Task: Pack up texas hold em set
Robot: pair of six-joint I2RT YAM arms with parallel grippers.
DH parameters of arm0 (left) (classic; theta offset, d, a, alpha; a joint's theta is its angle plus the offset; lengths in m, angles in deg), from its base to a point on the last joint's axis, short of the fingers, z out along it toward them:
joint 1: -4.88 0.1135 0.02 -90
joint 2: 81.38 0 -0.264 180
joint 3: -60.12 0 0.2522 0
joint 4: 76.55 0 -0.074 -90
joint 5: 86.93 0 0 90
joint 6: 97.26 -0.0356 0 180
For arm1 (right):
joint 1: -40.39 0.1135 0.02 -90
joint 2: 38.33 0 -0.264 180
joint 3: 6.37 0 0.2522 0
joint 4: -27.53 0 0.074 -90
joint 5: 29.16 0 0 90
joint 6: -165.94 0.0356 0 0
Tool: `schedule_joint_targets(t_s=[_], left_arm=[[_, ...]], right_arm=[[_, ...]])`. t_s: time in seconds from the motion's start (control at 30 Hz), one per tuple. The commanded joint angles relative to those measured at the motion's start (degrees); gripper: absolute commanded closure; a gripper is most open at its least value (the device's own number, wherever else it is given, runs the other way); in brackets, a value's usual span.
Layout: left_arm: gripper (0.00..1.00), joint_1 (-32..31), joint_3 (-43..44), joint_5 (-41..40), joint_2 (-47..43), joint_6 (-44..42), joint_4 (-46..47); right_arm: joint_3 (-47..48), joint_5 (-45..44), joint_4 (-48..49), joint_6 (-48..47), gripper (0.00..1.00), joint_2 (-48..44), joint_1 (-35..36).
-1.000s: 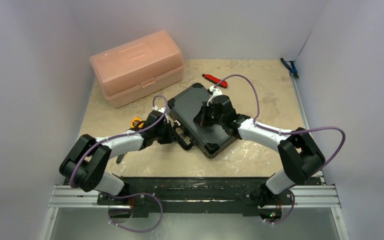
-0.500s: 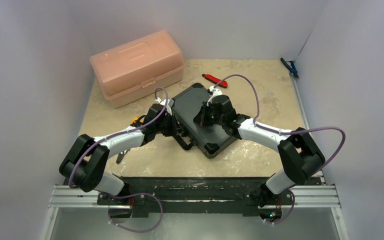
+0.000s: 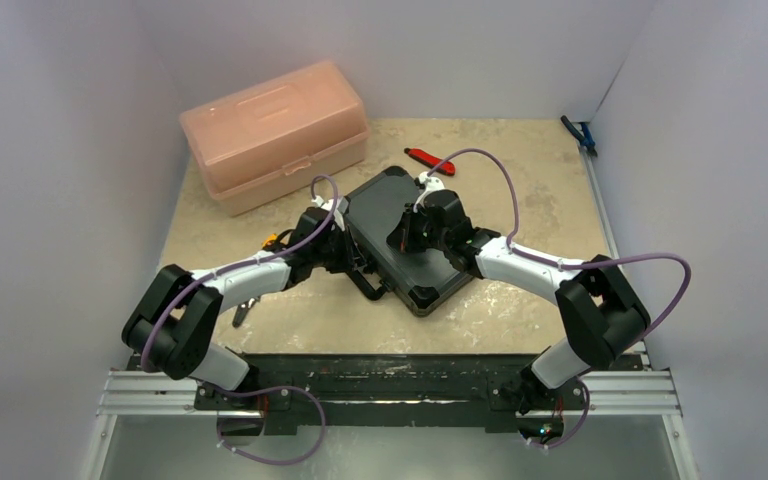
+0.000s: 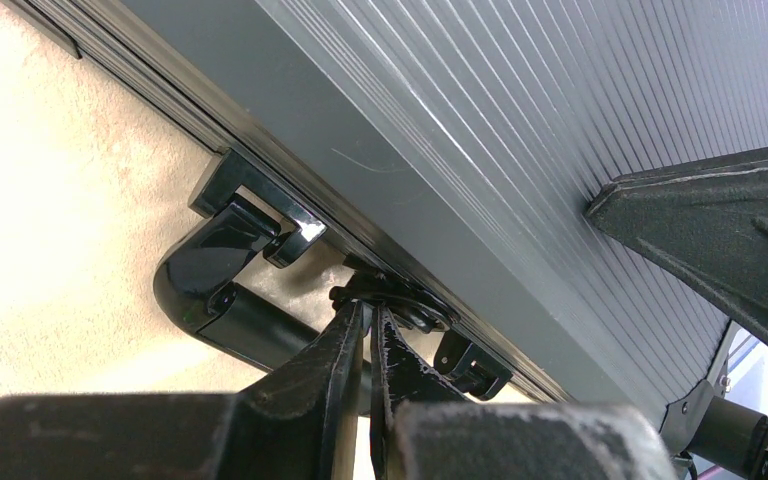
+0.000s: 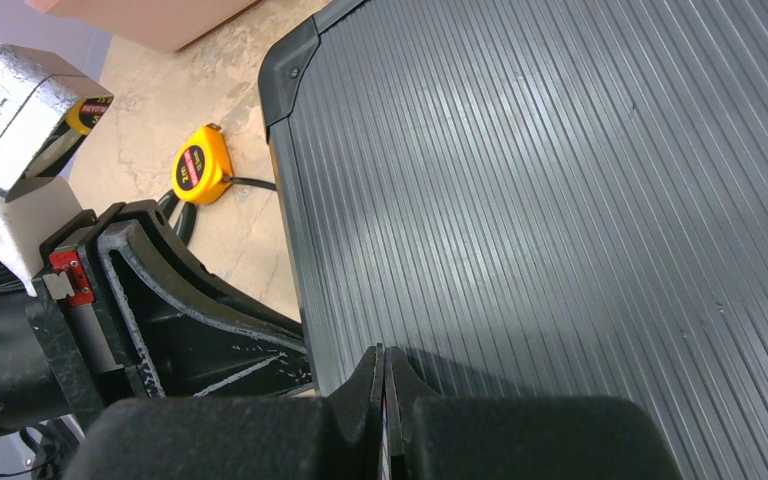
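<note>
Black ribbed case (image 3: 385, 205) sits shut in the middle of the surface (image 3: 310, 310). We reckon we're on latching: left jaws pinched closed at the clasp (image 4: 392, 298) by the handle (image 4: 222, 292), right jaws closed too, tips on the lid (image 5: 560, 200). Next needs a firm nudge on that clasp. Beige marbled surface, yellow tape measure (image 5: 200, 165), pink box (image 3: 275, 130) far-left corner, white walls (image 3: 60, 150).

Ribbed, matt case lid (image 5: 560, 200); glossy black plastic handle (image 4: 210, 287); mottled, stone-like tabletop (image 3: 545, 180); translucent plastic pink box (image 3: 275, 125).
</note>
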Motion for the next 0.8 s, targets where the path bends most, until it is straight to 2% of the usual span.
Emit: schedule_joint_targets(t_s=[0.0, 0.77], left_arm=[[0.94, -0.2, 2.3, 1.1, 0.6, -0.3, 3.7], [0.96, -0.2, -0.1, 0.3, 4.0, 1.3, 3.8]], right_arm=[[-1.9, -0.4, -12.1, -1.3, 1.00, 3.0, 1.2], [-2.1, -0.4, -12.0, -1.1, 1.00, 3.7, 1.3]])
